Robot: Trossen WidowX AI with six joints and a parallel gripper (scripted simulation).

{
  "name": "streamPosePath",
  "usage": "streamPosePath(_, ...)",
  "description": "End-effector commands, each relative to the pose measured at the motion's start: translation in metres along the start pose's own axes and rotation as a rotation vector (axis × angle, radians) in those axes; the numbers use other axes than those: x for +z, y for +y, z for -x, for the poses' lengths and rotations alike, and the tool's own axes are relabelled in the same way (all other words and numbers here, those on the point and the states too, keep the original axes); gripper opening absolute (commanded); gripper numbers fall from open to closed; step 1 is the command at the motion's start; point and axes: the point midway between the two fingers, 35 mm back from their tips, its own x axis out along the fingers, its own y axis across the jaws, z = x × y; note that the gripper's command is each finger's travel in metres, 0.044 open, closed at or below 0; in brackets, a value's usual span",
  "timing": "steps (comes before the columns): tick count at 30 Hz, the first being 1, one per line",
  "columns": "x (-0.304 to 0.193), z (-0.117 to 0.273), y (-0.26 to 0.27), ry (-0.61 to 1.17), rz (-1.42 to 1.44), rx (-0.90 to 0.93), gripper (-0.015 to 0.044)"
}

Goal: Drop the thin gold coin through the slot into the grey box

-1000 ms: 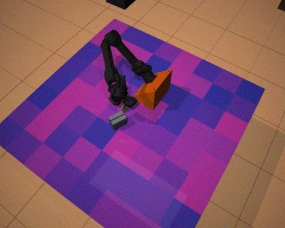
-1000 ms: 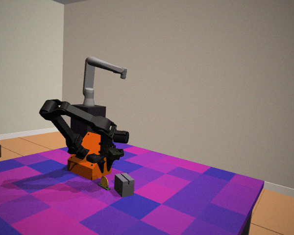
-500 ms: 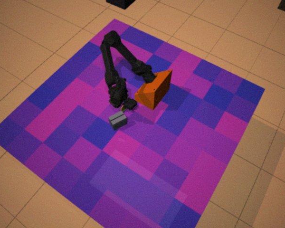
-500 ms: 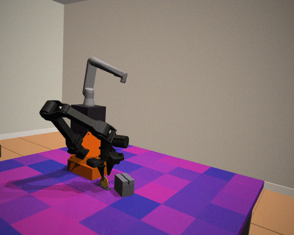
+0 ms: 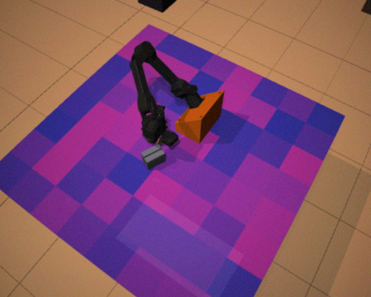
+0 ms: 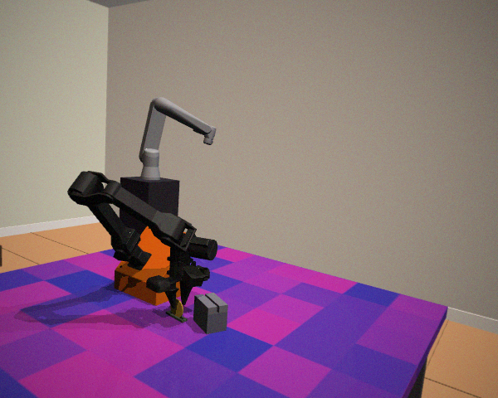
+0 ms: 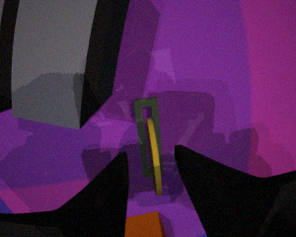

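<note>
- The black arm's gripper (image 6: pixel 178 298) points straight down over the gold coin (image 6: pixel 178 309), its two fingers partly apart with a gap between them
- In the wrist view the fingers stand on either side of the coin (image 7: pixel 154 157), the coin's near end lying in the gap; neither finger visibly touches it, and the gripper holds nothing
- The coin stands upright on its edge in the dark-green holder (image 7: pixel 147 133), which rests on the table (image 6: pixel 292 325); seen from above, it is a thin yellow strip inside the narrow green frame
- The grey box (image 6: pixel 210 313) sits just to the right of the coin and holder in the exterior view, close but apart from them
- A narrow dark slot (image 6: pixel 217 301) runs across the lid of the box; the same slot (image 5: pixel 153 154) shows in the top view as a dark line along the lid
- In the top view the gripper (image 5: pixel 162 139) is just beyond the far end of the box (image 5: pixel 153 156); the coin itself is too small there to make out clearly
- The arm folds up and back down from an orange base block (image 5: pixel 201 116) on the checkered purple and blue table
- A light grey second arm (image 6: pixel 168 128) stands on a dark pedestal behind, well apart from the table things
</note>
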Motion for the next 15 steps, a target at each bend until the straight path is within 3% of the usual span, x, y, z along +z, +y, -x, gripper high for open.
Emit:
streamPosePath(1, -0.004, -0.009, 0.000, 0.010, 0.012, -0.011, 0.0161)
streamPosePath(13, -0.006, -0.025, -0.002, 0.010, 0.011, -0.015, 0.0161)
streamPosePath(15, -0.006, -0.025, -0.002, 0.010, 0.011, -0.015, 0.0108)
